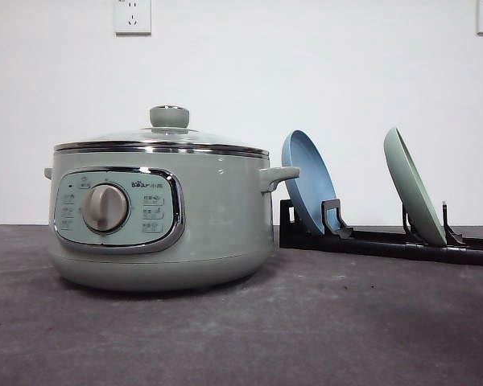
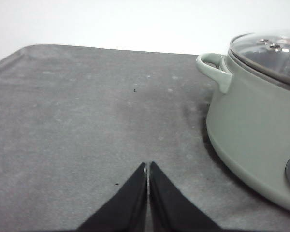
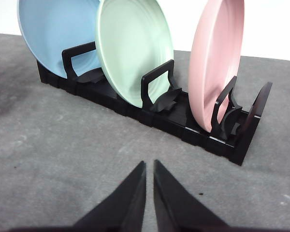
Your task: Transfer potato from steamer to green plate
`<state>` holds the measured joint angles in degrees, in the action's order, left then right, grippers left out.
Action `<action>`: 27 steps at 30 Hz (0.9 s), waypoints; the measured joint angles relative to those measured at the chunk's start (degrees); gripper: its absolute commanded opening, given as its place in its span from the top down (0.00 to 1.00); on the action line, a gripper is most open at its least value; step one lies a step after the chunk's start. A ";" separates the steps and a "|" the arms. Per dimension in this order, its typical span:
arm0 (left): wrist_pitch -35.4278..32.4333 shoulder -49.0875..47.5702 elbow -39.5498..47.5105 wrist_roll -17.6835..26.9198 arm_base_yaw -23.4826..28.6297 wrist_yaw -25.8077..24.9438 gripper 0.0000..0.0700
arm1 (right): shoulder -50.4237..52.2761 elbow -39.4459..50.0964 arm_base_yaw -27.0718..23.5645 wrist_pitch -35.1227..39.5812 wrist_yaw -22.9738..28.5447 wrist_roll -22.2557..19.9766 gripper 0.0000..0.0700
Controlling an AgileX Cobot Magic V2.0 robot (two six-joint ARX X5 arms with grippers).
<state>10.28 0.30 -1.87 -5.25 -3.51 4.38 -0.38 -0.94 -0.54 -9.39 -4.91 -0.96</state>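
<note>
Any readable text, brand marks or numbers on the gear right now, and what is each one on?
"Bear": brand mark, partly legible, with small unreadable characters beside it, on the steamer control panel.
Button labels around the dial: too small to read.
Plates, rack, wall outlets: no text visible.

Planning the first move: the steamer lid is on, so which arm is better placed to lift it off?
Left. Its shut tool sits beside the steamer, with the glass lid close. The right tool, also shut, faces the plate rack.
</note>
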 measured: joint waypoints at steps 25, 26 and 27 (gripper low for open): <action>-4.51 18.38 -24.93 -11.70 -0.15 -3.11 1.00 | -9.84 -25.03 0.00 -4.17 -2.62 20.27 0.99; -3.89 20.70 -27.79 -11.34 -0.15 -3.59 1.00 | -11.38 -27.19 0.00 -5.03 -2.86 20.33 0.99; -3.12 22.93 -30.57 -10.80 -0.15 -4.37 1.00 | -13.03 -29.26 0.00 -5.94 -3.20 20.36 0.99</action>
<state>7.16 23.23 -32.44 -16.05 -3.66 0.01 -13.41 -30.21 -0.54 -15.33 -8.11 19.40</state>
